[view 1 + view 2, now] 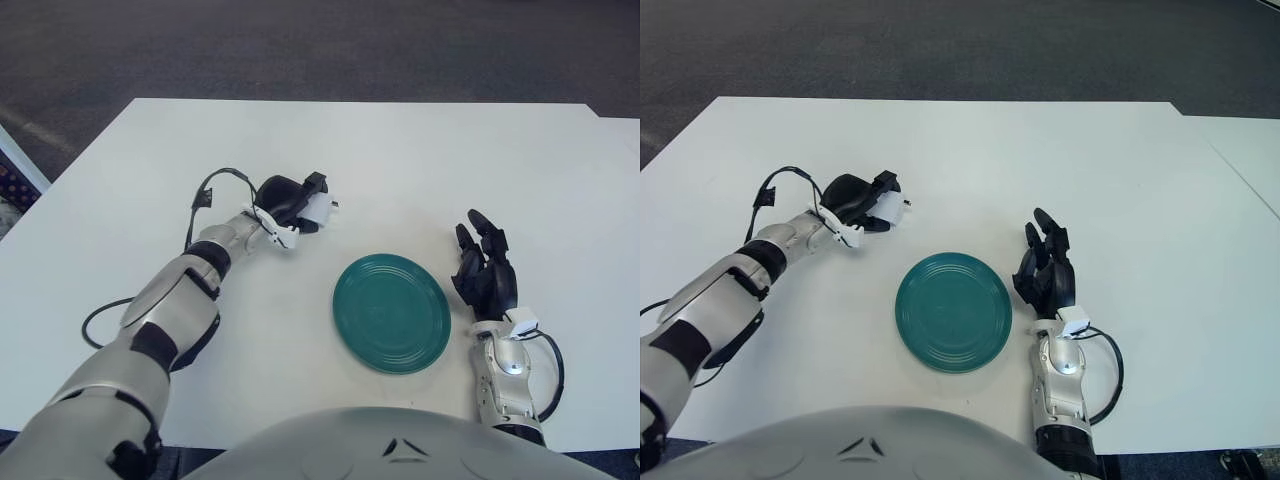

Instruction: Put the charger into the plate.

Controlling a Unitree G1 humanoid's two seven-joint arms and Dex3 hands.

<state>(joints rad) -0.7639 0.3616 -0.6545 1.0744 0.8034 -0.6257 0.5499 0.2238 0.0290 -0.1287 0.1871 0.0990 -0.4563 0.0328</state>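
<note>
A white charger (320,208) is held in my left hand (293,203), whose black fingers are curled around it, to the upper left of the plate. It also shows in the right eye view (888,207). The green plate (391,312) lies on the white table near its front edge and holds nothing. My right hand (486,270) shows just right of the plate, fingers relaxed and holding nothing.
The white table (420,170) stretches far behind the plate. A black cable (205,195) loops from my left wrist. Dark floor (300,45) lies beyond the far edge.
</note>
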